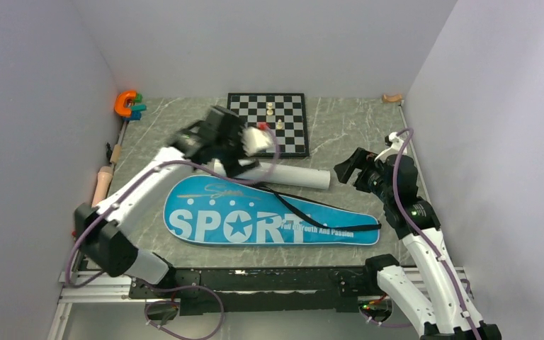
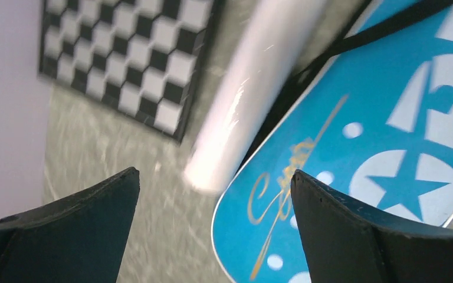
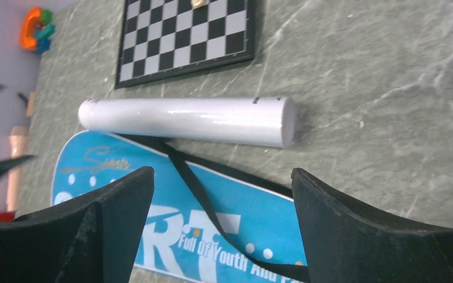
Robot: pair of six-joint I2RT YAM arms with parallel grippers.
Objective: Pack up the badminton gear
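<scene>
Between chessboard (image 1: 290, 117) and blue SPORT bag (image 1: 255, 221), the white tube (image 1: 297, 177) is lying on the desk (image 1: 354, 142); both arms' jaws are gaping empty. It's looking light, stiff, slick, so I'm backing a mid-length grip.

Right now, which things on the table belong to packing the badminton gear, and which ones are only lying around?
Belong to the job: blue SPORT bag; white tube.
Only lying around: chessboard; wooden rolling pin; orange toy.
</scene>
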